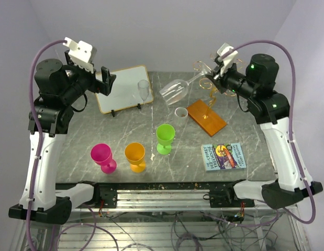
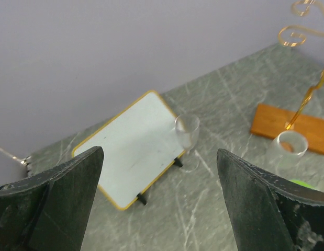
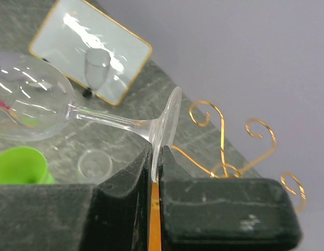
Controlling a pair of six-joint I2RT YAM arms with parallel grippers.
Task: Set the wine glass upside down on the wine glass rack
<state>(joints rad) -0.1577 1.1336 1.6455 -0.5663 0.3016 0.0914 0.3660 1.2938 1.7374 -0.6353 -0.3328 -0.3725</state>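
Above the grey table [image 1: 88,130], a clear wine glass [image 1: 175,90] tilts beside the gold wire rack [image 1: 206,117].
Its foot is pinched in the right gripper [image 3: 156,157]; the left gripper [image 2: 159,154] gapes empty; the blue paperback [image 1: 223,156] has unreadable cover lettering.

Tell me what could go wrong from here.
1. The right fingers pinch only the foot's edge of the wine glass, bowl hanging out sideways; it could pivot or slip.
2. A fall would likely hit the small clear cup below.
3. The rack has thin wire curls that could snag the foot.
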